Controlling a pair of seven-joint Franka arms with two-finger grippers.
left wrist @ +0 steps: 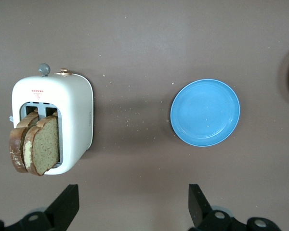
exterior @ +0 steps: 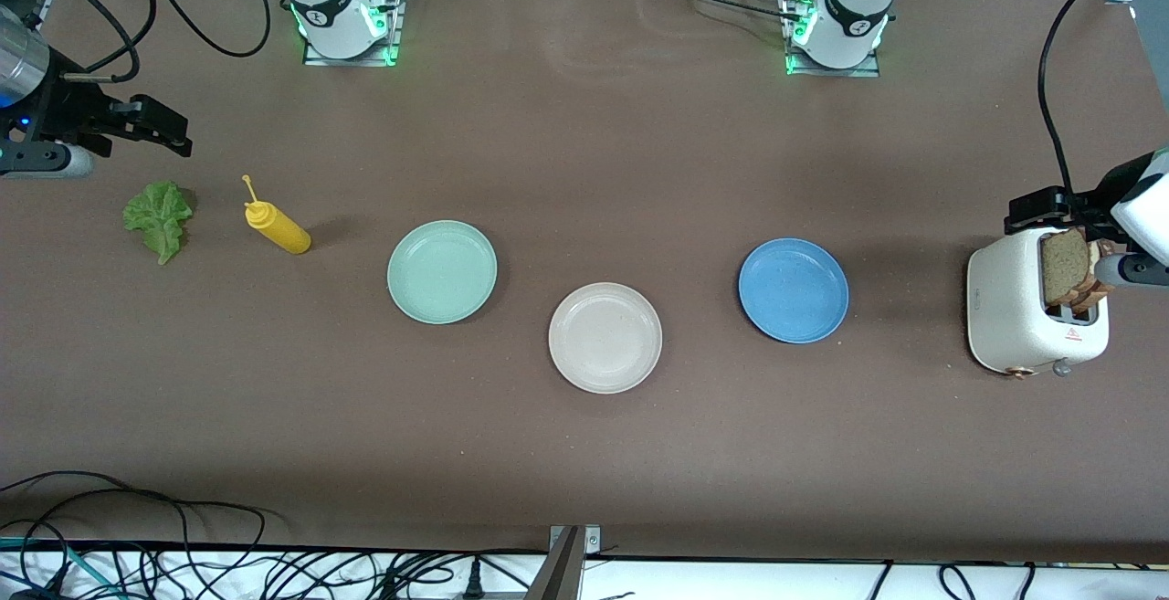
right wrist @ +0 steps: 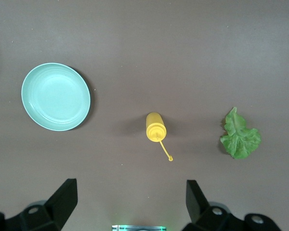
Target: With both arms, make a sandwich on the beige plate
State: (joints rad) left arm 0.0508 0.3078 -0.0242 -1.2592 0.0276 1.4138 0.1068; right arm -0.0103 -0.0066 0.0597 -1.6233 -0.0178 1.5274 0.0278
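Beige plate (exterior: 605,337) sits bare mid-table, between mint plate (exterior: 442,271) & blue plate (exterior: 793,290), a bit nearer the front camera than both.

Bread (exterior: 1067,267): two slices upright in the toaster (exterior: 1023,317), at the left arm's end past the blue plate, long axis vertical. Prob. light, crumbly; pinch the exposed top edge.

Lettuce (exterior: 161,216) lies flat beside the mustard bottle (exterior: 277,226), toward the right arm's end. Limp, thin; grip near the stem.

Left gripper (left wrist: 132,202) hangs spread wide over the toaster; right gripper (right wrist: 130,199) spread wide near the lettuce.
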